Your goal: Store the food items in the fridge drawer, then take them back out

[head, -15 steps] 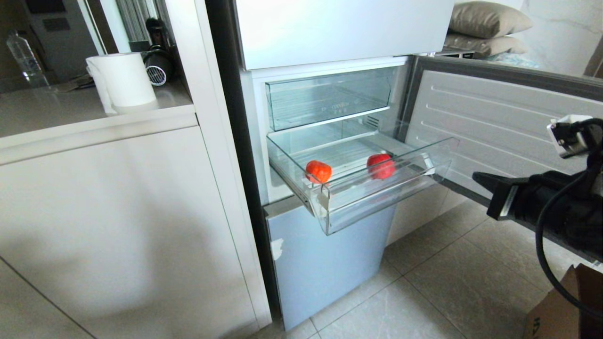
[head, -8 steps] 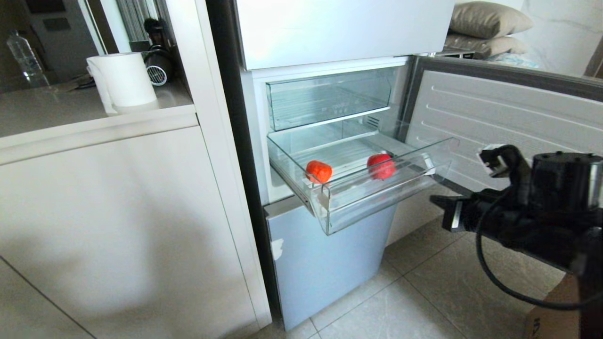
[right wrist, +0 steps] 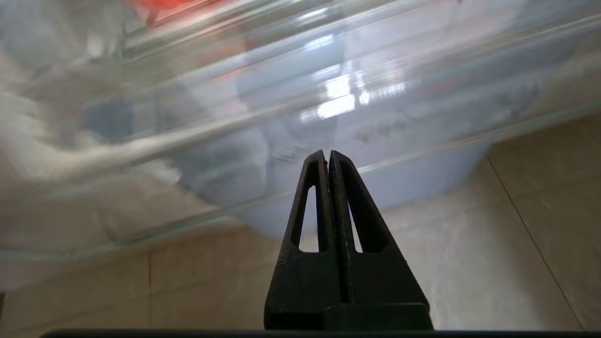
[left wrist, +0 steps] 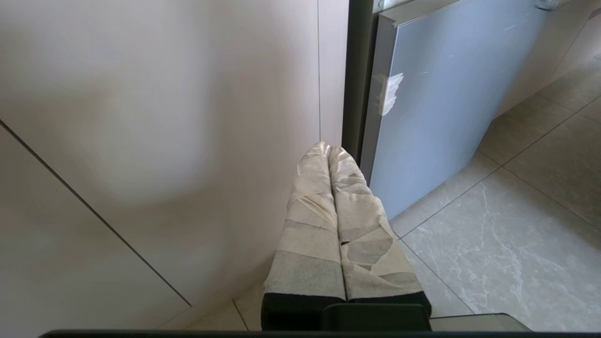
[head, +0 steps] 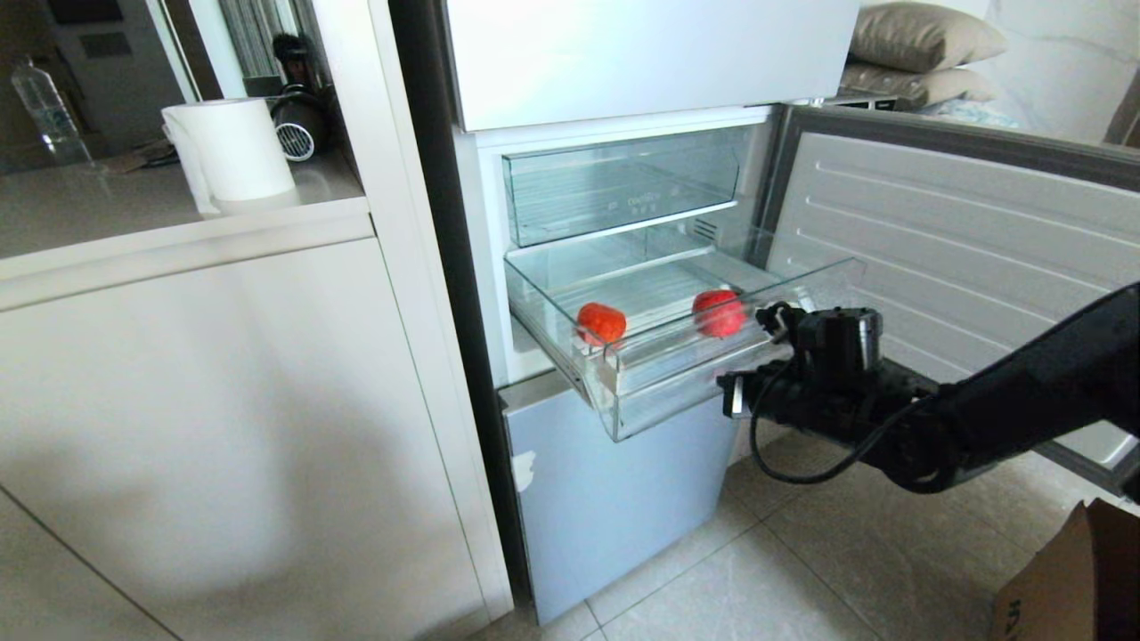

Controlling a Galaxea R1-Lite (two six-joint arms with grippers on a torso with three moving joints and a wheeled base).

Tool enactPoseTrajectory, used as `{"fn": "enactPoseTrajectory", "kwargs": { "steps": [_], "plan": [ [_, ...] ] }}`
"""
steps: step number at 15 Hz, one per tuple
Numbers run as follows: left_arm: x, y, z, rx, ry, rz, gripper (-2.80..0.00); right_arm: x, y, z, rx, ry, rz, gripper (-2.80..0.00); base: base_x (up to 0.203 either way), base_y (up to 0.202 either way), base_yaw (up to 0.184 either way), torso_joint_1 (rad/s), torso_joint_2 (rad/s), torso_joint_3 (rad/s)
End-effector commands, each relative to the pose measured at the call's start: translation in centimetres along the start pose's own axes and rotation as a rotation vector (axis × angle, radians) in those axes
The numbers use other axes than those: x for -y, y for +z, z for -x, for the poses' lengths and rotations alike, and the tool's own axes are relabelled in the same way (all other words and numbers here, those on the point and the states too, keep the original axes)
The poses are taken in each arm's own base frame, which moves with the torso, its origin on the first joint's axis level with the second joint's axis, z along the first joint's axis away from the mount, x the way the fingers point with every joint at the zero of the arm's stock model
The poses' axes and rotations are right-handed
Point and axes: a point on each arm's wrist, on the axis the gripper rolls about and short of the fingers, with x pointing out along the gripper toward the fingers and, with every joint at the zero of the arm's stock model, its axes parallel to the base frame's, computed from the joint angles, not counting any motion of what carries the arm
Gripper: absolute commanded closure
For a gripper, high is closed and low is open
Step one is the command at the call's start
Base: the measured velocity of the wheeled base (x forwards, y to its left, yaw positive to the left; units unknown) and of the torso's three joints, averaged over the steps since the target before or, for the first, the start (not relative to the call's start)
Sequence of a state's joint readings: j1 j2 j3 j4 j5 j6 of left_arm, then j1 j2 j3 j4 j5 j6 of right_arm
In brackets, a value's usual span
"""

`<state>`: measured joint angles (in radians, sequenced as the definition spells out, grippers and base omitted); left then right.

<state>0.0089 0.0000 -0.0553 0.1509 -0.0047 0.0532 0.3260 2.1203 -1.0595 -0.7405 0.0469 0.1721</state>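
Drawer (head: 677,374) stands pulled out from the fridge, under a clear bin (head: 623,182), and the two tomatoes lie on its ribbed floor, well apart from each other. The left tomato (head: 602,322) is near the front left corner and the right tomato (head: 719,312) is near the right side. The right gripper (head: 728,393) reaches in from the right, low at the front right part of the drawer, below the right tomato; its black fingers (right wrist: 328,188) are pressed together and hold nothing. In the right wrist view the tips point at the clear front wall of the drawer; I cannot tell if they touch it. The left gripper (left wrist: 328,149) is parked low beside the white cabinet (left wrist: 164,117), near the blue panel (left wrist: 432,108); its taped fingers are closed with nothing between them. The fridge door (head: 962,223) is open at the right.
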Motion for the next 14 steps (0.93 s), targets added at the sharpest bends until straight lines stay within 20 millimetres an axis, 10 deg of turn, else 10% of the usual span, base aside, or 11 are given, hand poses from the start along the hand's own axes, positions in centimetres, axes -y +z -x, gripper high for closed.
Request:
{"fn": "enactPoseTrajectory", "kwargs": {
  "steps": [1, 4, 7, 9, 14],
  "plan": [
    [0.0, 0.0, 0.0, -0.003, 0.000, 0.000, 0.00, 0.6, -2.5, -5.3, 0.091, 0.039, 0.004, 0.00, 0.000, 0.000, 0.000, 0.000, 0.00, 0.000],
    [0.0, 0.0, 0.0, -0.003, 0.000, 0.001, 0.00, -0.4, -1.3, -9.6, 0.381, 0.043, 0.013, 0.00, 0.000, 0.000, 0.000, 0.000, 0.00, 0.000],
    [0.0, 0.0, 0.0, -0.003, 0.000, 0.000, 0.00, -1.3, -0.7, -8.6, 0.433, 0.035, 0.005, 0.00, 0.000, 0.000, 0.000, 0.000, 0.00, 0.000],
    [0.0, 0.0, 0.0, -0.003, 0.000, 0.000, 0.00, -1.7, -1.0, -4.8, 0.378, 0.056, 0.012, 0.00, 0.000, 0.000, 0.000, 0.000, 0.00, 0.000],
    [0.0, 0.0, 0.0, -0.003, 0.000, 0.001, 0.00, -2.7, 1.6, 13.3, 0.404, 0.160, 0.034, 0.00, 0.000, 0.000, 0.000, 0.000, 0.00, 0.000]
  ]
}}
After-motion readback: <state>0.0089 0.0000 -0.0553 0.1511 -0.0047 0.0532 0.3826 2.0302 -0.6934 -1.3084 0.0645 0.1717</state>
